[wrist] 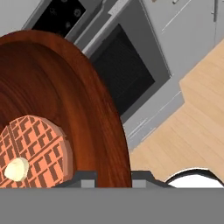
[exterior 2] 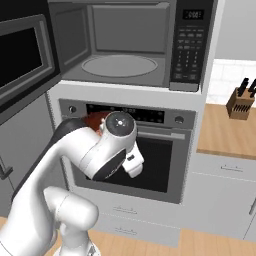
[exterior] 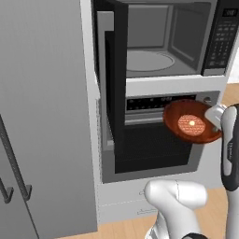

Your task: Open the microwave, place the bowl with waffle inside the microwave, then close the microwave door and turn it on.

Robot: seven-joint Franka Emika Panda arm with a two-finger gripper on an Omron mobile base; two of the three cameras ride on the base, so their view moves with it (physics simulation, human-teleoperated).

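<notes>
Gripper (wrist: 113, 179) pinches the rim of the bowl with waffle (exterior: 192, 122), one fingertip on each side, carrying it in front of the oven (exterior 2: 150, 155), below the microwave (exterior 2: 120, 45). The microwave door (exterior: 114, 70) stands open, leaving the turntable (exterior 2: 119, 65) clear to receive the bowl.

Grey cabinets (exterior: 42, 116); wood floor (wrist: 188, 127); knife block (exterior 2: 241, 102)

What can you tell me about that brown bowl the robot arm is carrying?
The bowl with waffle is shallow, round, glossy reddish-brown, like wood. It hangs tilted in front of the oven, below the open microwave. The gripper pinches its rim. One orange grid-patterned waffle lies inside, a pale blob on top.
</notes>
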